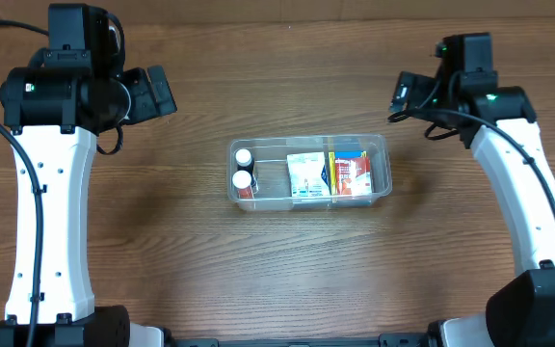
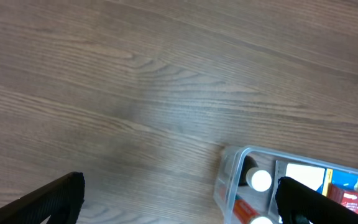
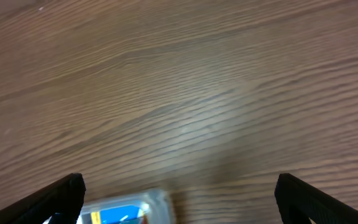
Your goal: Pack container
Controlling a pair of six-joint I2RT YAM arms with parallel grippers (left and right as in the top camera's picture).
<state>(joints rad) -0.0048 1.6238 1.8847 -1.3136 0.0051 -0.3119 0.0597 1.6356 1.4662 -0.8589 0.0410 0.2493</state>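
Observation:
The container (image 1: 380, 145), a clear plastic tub, sits at the table's middle. It holds two white-capped bottles (image 1: 244, 169) at its left end and small boxes (image 1: 308, 176), one white-green, one blue-red (image 1: 353, 173). My left gripper (image 1: 157, 92) is raised at the far left, open and empty. Its wrist view shows the tub's left end (image 2: 229, 177) and a bottle cap (image 2: 261, 180). My right gripper (image 1: 405, 93) is raised at the far right, open and empty. Its wrist view shows only a tub corner (image 3: 160, 200) at the bottom edge.
The wooden table (image 1: 162, 241) surrounds the tub. The two white arms (image 1: 51, 212) (image 1: 528, 202) stand at the left and right sides.

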